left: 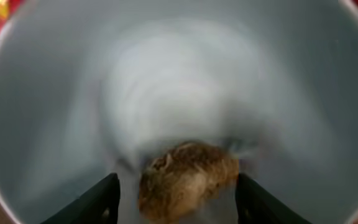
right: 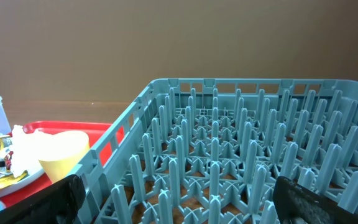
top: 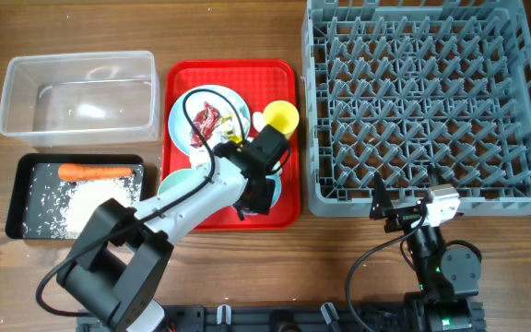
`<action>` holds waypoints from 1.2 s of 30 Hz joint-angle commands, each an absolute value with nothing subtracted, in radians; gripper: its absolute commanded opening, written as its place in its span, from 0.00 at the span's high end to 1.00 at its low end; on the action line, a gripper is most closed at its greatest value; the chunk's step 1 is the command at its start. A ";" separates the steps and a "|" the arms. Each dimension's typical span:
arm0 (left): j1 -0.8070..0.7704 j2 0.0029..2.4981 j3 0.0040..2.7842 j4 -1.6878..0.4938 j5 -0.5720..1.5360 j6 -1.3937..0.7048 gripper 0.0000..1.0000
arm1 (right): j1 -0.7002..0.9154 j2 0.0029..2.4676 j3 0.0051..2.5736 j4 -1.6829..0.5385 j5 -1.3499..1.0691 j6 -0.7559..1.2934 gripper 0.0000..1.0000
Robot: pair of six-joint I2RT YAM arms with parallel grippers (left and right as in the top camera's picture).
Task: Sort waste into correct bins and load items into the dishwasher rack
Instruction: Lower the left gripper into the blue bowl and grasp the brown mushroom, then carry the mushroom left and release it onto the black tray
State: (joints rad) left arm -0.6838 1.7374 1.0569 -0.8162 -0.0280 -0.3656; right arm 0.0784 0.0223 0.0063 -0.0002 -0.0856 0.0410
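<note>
My left gripper (top: 262, 189) (left: 176, 190) is open inside the light blue bowl (top: 277, 197) (left: 55, 93) on the red tray. Its fingers stand on either side of the small brown lump (left: 188, 180) lying in the bowl. The light blue plate (top: 179, 118) holds red and yellow wrappers (top: 208, 120). White tissue (top: 258, 120) and the yellow cup (top: 280, 116) (right: 64, 149) sit beside it. The pale green bowl (top: 175, 180) is under my left arm. My right gripper (top: 399, 214) (right: 185, 205) is open and empty at the grey rack's (top: 431, 101) (right: 229, 143) front edge. The spoon is hidden.
The clear tub (top: 76, 63) stands at the back left, holding nothing I can make out. The black tray (top: 15, 198) in front of it holds the carrot (top: 95, 171) and rice (top: 72, 198). The red serving tray (top: 284, 74) (right: 98, 134) lies between the bins and the rack.
</note>
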 commanded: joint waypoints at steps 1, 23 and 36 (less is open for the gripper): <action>-0.686 1.751 1.032 -0.803 -0.088 -0.409 0.40 | 0.075 0.024 0.005 0.004 -0.083 0.055 0.00; -0.685 1.750 1.117 -0.844 -0.117 -0.400 0.66 | 0.075 0.024 0.005 0.004 -0.083 0.055 0.00; -0.623 1.730 1.302 -1.033 -0.182 -0.397 0.66 | 0.075 0.024 0.005 0.004 -0.083 0.055 0.00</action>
State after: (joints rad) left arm -0.6582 1.7386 1.2430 -0.9985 -0.1562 -0.4019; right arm 0.0784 0.0223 0.0063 -0.0002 -0.0856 0.0410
